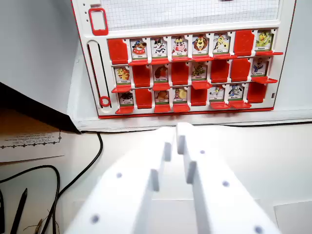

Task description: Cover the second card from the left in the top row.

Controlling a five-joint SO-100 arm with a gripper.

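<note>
Card [139, 48] — perhaps a dog — stands uncovered in board [287, 58], fingers [176, 137] almost closed.

The white pincer [174, 139] fills the lower middle of the wrist view, its two jaws almost together with only a thin slit between them and nothing in it. It hovers over the pale tabletop [273, 161], short of the red-and-white game board [190, 68] standing ahead. On the board, the top row reads from the wrist view's left: a closed red flap [117, 50], then the dog card [139, 48] open, then four more open picture cards, another red flap, and a last card. A black cable [83, 173] curls across the tabletop at the wrist view's left, beside a printed paper sheet [29, 141].
</note>
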